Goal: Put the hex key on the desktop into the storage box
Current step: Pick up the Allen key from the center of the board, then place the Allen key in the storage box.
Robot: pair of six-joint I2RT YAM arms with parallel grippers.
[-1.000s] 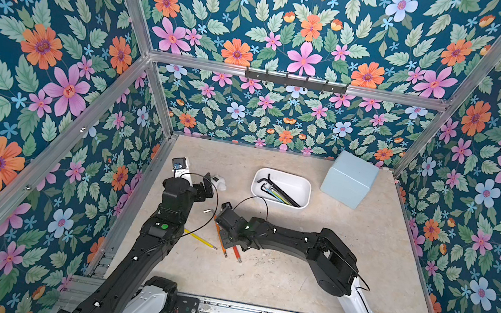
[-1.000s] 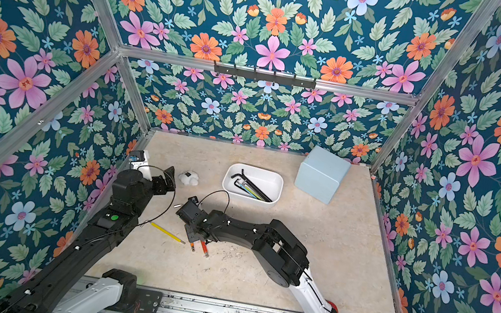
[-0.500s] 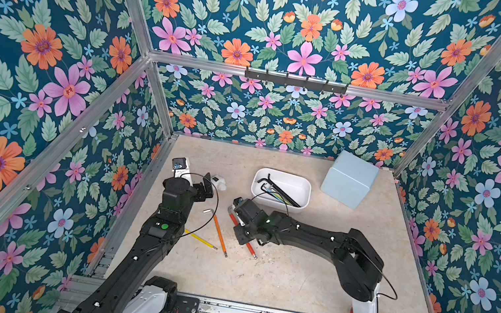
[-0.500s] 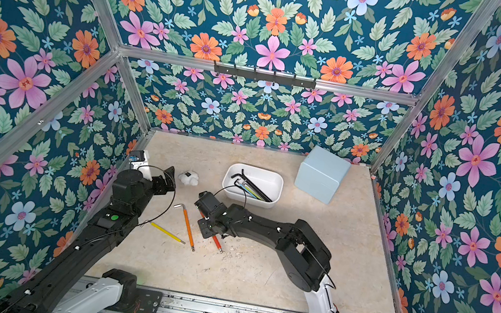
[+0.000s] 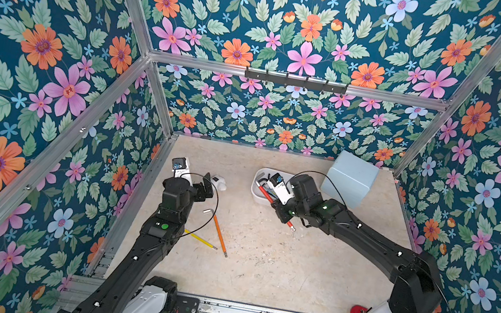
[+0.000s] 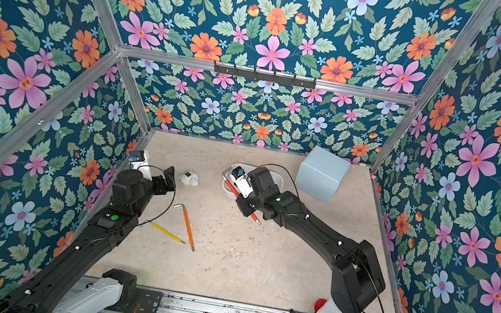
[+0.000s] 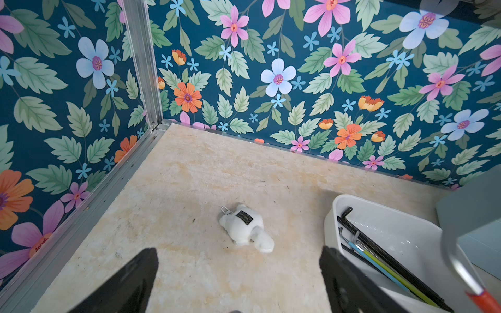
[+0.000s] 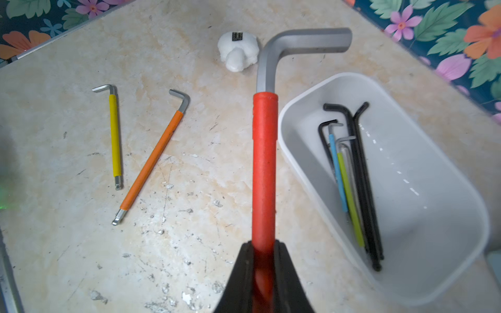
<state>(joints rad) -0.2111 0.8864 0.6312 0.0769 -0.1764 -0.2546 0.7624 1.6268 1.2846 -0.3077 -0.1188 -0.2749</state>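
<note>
hard to see: in both top views the right arm covers most of the storage box (image 5: 256,197), and the right gripper's fingers are tucked under the wrist there, so only the wrist cam shows the grip. One corner of the box is blurry in the right wrist view. There's also a red round thing (image 5: 357,311) half behind the right arm's base, no clue what it is.
right gripper (image 8: 264,250): clamped on the red hex key (image 8: 264,162), jaws nearly together with just the red sleeve between them.
red hex key: lifted off the desktop (image 5: 257,270), with the bare silver bent end sticking out ahead of the fingers. In both top views that end hangs over the left part of the box, and the other end pokes out behind the wrist over the table.
left gripper (image 7: 238,267): spread wide, nothing in it, hanging near the left wall and facing the white plush toy (image 7: 244,227).
in the box: hex keys (image 8: 349,189) in black, blue and green, bunched along one side.
on the desktop: orange hex key (image 8: 151,162) and yellow hex key (image 8: 115,135), near each other by the left arm, well apart from the box.
around: pale blue box (image 5: 349,178) just beside the storage box, toward the back right. The plush toy sits off to the box's left, not touching it.
</note>
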